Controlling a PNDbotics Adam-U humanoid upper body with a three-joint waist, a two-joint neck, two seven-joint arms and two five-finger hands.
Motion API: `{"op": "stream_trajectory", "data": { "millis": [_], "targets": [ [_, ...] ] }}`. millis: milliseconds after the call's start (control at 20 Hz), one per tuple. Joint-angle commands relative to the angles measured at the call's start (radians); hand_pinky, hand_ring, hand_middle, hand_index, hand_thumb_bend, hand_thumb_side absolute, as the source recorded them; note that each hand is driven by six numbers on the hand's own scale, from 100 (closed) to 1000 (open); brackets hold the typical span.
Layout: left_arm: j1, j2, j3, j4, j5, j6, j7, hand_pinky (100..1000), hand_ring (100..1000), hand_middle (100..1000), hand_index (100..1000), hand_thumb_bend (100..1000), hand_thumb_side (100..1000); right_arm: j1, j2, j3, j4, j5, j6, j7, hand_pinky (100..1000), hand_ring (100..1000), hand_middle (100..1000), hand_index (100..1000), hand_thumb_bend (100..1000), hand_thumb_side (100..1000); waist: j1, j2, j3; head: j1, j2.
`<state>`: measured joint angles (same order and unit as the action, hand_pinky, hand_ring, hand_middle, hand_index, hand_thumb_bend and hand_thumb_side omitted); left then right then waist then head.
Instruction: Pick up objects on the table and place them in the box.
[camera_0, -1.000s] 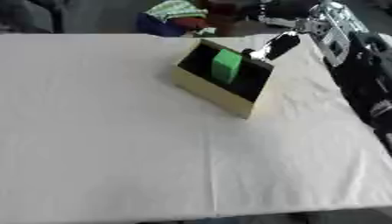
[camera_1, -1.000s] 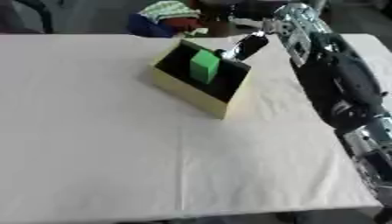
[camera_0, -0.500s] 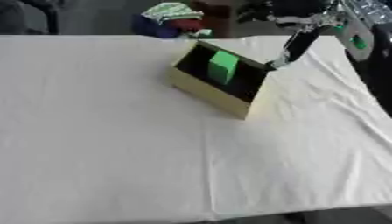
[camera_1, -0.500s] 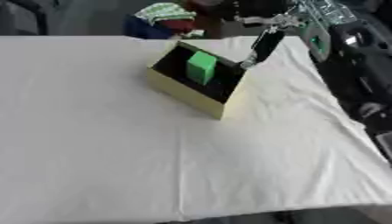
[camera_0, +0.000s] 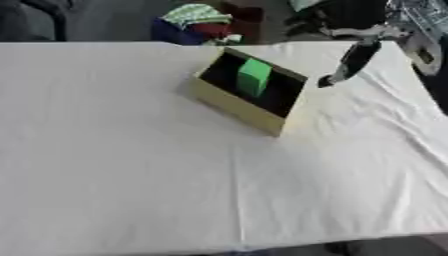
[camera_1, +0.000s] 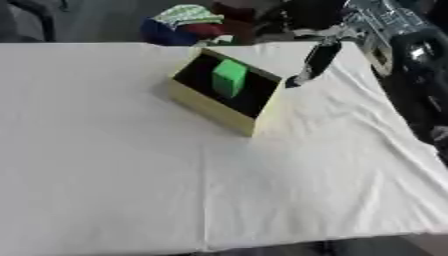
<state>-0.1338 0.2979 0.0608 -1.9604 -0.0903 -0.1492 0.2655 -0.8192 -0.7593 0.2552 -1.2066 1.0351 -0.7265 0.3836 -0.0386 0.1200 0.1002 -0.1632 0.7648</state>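
Note:
A tan open box (camera_0: 229, 104) stands tilted on the white table, with a green block (camera_0: 254, 77) inside it against the dark inner wall. My right hand (camera_0: 353, 56) hangs just right of the box's far corner, apart from it. Its fingers (camera_1: 315, 59) are straight and point left, with only the thumb angled down towards the cloth, holding nothing. My left hand shows in neither view.
The white cloth (camera_0: 131, 175) covers the whole table and is wrinkled at the right. A heap of coloured items (camera_0: 199, 19) lies beyond the far edge. My right arm (camera_1: 422, 75) runs down the right side.
My right hand has drawn away from the box's rim towards the right, its fingers now straighter. The green block stays in the box.

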Motion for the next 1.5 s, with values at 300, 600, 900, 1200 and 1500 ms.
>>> {"op": "stream_trajectory", "data": {
  "millis": [300,600,900,1200,1500],
  "targets": [
    [-0.01,0.02,0.011,-0.011,-0.005,-0.001,0.004,629,469,456,619,100,701,0.126,-0.144,-0.078,-0.115,-0.062,0.056,-0.029,911,1000,1000,1000,562,460,-0.001,-0.003,-0.014,0.01,-0.007],
    [-0.01,0.019,0.012,-0.011,-0.006,-0.001,0.005,630,469,456,619,100,702,0.217,-0.181,-0.127,-0.168,-0.108,0.1,-0.039,908,1000,1000,1000,518,453,-0.002,0.0,-0.018,0.013,-0.006],
    [-0.009,0.018,0.012,-0.01,-0.007,-0.001,0.005,630,469,456,619,100,703,0.268,-0.195,-0.156,-0.196,-0.133,0.127,-0.039,905,1000,1000,1000,524,422,-0.002,0.002,-0.02,0.016,-0.003],
    [-0.009,0.018,0.012,-0.01,-0.007,-0.001,0.005,629,470,456,620,100,702,0.295,-0.2,-0.171,-0.199,-0.146,0.142,-0.036,904,1000,1000,1000,512,434,0.0,0.003,-0.021,0.015,-0.002],
    [-0.008,0.02,0.012,-0.01,-0.007,-0.001,0.004,630,470,456,620,100,701,0.307,-0.203,-0.178,-0.199,-0.152,0.147,-0.033,903,1000,1000,1000,511,433,0.002,0.0,-0.025,0.014,-0.002]
  ]
}}
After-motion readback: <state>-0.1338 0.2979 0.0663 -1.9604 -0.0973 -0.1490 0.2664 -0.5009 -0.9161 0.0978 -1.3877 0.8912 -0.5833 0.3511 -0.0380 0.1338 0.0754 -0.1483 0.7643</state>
